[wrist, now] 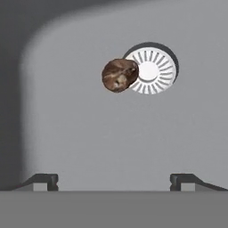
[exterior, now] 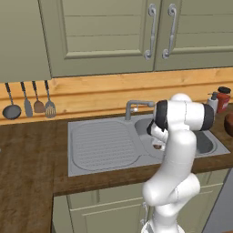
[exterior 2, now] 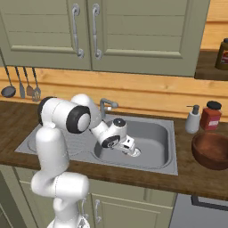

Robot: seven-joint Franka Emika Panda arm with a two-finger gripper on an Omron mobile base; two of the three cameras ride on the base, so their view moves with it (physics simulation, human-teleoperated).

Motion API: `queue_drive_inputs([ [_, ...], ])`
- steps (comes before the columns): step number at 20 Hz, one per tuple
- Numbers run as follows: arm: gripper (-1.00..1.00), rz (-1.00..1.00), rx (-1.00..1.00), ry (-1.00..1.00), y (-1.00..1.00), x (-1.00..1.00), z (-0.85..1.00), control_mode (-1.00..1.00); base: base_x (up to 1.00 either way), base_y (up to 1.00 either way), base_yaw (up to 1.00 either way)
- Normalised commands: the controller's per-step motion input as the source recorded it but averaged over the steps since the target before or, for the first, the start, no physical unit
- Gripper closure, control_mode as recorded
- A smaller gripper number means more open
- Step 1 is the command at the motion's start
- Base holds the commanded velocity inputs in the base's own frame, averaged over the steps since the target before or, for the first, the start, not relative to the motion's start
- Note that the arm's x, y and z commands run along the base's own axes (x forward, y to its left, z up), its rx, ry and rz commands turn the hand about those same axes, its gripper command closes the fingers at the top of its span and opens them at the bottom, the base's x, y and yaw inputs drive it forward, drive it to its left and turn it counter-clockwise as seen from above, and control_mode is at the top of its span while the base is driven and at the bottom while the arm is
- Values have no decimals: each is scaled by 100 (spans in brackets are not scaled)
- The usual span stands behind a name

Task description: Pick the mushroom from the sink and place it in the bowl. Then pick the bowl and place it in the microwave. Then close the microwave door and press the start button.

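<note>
Wood counter (exterior 2: 187,176) runs under green cabinets (exterior 2: 133,31), and I am looking at the sink (exterior: 104,145) set into it, with its ribbed drainboard to the left and the bent faucet (exterior: 136,107) behind the basin. Utensils (exterior: 29,104) hang on the wall to the left. From the right base view I see my arm bent down into the basin, with the gripper (exterior 2: 135,152) low over the grey floor. In the hand view my two fingertips (wrist: 44,180) stand far apart, spread wide, with nothing between them. Ahead of them lies the mushroom (wrist: 119,75), brown and rounded, resting on the basin floor and overlapping the left edge of the white drain (wrist: 153,71). It is apart from my fingers. The bowl (exterior 2: 210,150) sits on the counter to the right of the sink, dark brown and upright, near a white soap dispenser (exterior 2: 192,119) and a red jar (exterior 2: 210,116) with a black lid.
</note>
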Motion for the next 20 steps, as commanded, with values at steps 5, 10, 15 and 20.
queue_drive_inputs([
  [5,-100,-2,0,1,0,28,-32,-100,0,0,0],
  [10,-100,-2,0,0,0,34,-14,-100,0,0,0],
  [15,-100,-1,0,0,0,40,-8,-100,0,0,0],
  [20,-100,0,0,0,-11,26,-10,-100,0,0,0],
])
